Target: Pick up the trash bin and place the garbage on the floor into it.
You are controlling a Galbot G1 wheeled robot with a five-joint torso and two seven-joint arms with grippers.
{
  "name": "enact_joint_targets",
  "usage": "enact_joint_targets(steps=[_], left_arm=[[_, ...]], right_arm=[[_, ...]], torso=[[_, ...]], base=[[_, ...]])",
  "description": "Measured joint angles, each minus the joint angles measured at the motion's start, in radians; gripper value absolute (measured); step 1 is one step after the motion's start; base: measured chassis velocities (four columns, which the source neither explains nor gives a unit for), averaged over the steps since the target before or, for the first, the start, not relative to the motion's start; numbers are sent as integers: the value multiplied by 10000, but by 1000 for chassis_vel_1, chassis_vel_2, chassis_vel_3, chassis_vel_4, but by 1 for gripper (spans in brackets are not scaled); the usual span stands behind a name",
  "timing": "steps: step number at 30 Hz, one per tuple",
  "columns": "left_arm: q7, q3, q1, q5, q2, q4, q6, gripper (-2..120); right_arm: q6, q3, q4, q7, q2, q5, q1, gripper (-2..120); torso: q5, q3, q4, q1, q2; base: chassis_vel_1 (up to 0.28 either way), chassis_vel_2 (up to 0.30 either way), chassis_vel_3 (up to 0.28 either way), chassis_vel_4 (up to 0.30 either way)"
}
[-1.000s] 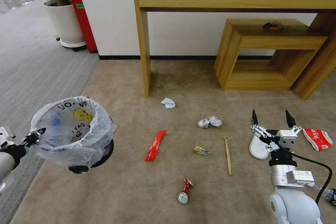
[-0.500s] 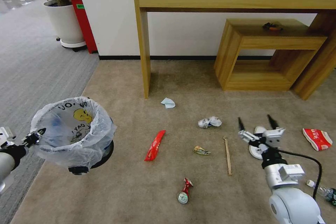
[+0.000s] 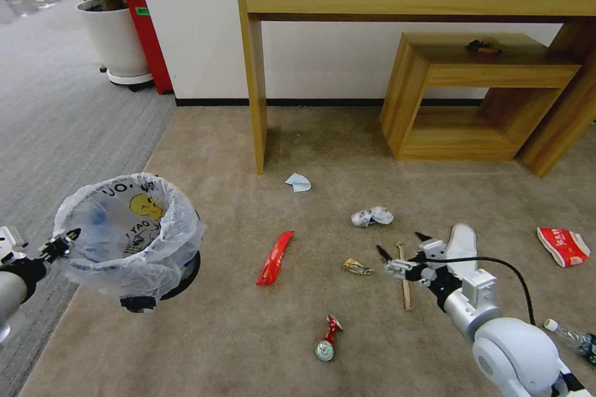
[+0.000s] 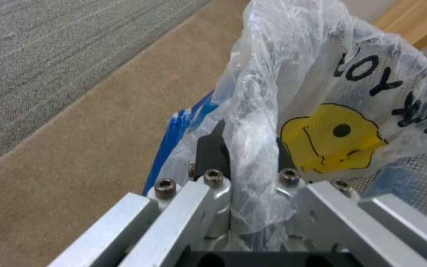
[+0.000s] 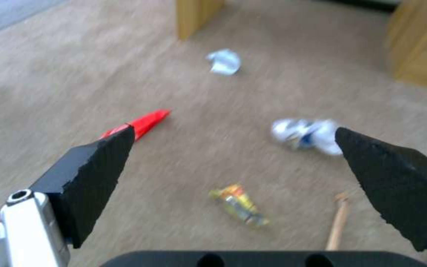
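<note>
Robot's left gripper [image 3: 62, 242] clamps the bag-lined trash bin [image 3: 130, 236], held above the beige carpet [image 3: 248, 335]. Right gripper [image 3: 400, 247], fingers spread apart, hovers over the wooden stick [image 3: 405, 288], right of the bin.

Even, bright indoor light; right wrist view motion-blurred (head view sharp w/ wide-angle bend).

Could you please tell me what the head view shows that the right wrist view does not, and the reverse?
Head view alone: the trash bin held off the floor by the left pincer, a white slipper, and a crushed red can. Right wrist view alone: a close look between the open right pincer fingers. Both: the long red wrapper, crumpled white paper, wooden stick.
</note>
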Motion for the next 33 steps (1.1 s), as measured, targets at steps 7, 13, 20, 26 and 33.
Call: enact_joint_targets(steps=[7, 13, 20, 26, 33], left_arm=[[-3, -69, 42, 65, -17, -39, 0, 3], [-5, -92, 73, 88, -29, -85, 0, 3], [-5, -67, 81, 137, -65, -122, 0, 3], [-3, -62, 69, 164, -61, -120, 0, 3], [-1, -62, 48, 172, -48, -110, 0, 3]], right_arm=[[-973, -1322, -886, -314, -156, 137, 904, 100], [-1020, -2065, -1533, -973, -146, -468, 1348, 100], [-828, -2429, -2283, -2005, -156, -1434, 1766, 100], [-1609, -2912, -2394, -725, 76, -259, 1780, 100], [-2318, -3310, -2275, 579, 261, 712, 1695, 100]], torso=[[2, 0, 0, 0, 0], [1, 0, 0, 0, 0], [0, 0, 0, 0, 0], [0, 0, 0, 0, 0], [0, 0, 0, 0, 0]], base=[[0, 0, 0, 0], [0, 0, 0, 0], [0, 0, 0, 0], [0, 0, 0, 0], [0, 0, 0, 0]])
